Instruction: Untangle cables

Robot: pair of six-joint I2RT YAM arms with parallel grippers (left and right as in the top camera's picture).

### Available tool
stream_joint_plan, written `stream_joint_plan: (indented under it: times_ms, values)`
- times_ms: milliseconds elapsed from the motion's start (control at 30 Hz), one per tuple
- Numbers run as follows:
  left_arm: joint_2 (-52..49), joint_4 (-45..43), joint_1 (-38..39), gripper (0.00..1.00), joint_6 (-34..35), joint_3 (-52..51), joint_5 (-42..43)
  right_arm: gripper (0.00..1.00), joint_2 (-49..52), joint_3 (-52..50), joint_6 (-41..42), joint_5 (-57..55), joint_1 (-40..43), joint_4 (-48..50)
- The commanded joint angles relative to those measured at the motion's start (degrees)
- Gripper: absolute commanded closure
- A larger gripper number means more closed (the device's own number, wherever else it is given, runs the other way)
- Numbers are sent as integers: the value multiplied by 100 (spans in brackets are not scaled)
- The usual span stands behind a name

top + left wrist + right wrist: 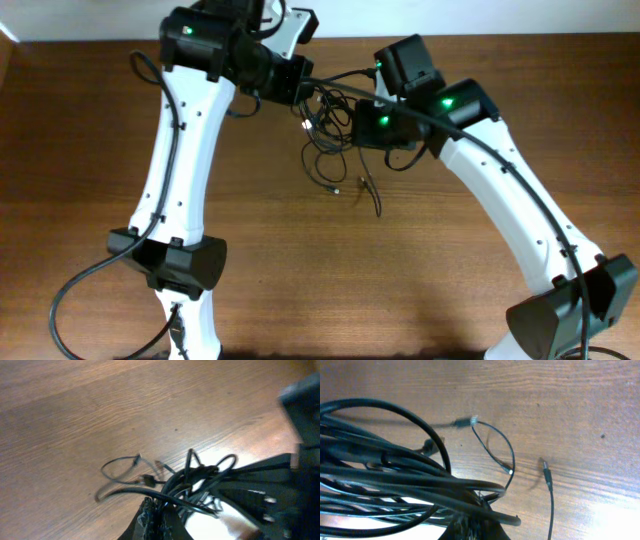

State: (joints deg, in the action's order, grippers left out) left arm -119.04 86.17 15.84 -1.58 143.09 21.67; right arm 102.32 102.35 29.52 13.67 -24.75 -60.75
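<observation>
Black cables (330, 135) between inward-angled arms (185, 150), left fingers (148, 521) and right fingers (470, 527) both pinching strands.

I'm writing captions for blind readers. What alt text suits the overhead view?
Two white robot arms reach across a brown wooden table, the left gripper and right gripper both shut on a tangle of thin black cables between them. Loose loops and plug ends trail toward the table's middle.

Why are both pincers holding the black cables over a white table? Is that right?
Not quite: the table is brown wood, not white, as the overhead view shows. Both the left pincer and the right pincer do hold the black cables over it.
</observation>
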Motion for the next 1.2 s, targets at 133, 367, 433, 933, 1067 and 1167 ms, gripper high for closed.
stream_joint_plan:
  times_ms: [133,367,433,933,1067,1167]
  values:
    - [164,-166,-341,80,249,101,-2341,96,59,-205,-627,-619,796,-1110]
    - [151,-538,-341,61,142,-691,-426,96,59,-205,-1775,1185,745,-868]
    - [151,-839,-334,58,-396,-1198,688,96,59,-205,-1775,1187,745,-841]
    - [87,-2315,210,56,-964,-2922,1851,96,59,-205,-1773,1185,745,-822]
    - [87,-2312,450,78,-960,-2929,944,96,59,-205,-1773,1185,745,-791]
    - [87,-2312,503,91,-321,-2929,-577,96,59,-205,-1773,1182,745,-791]
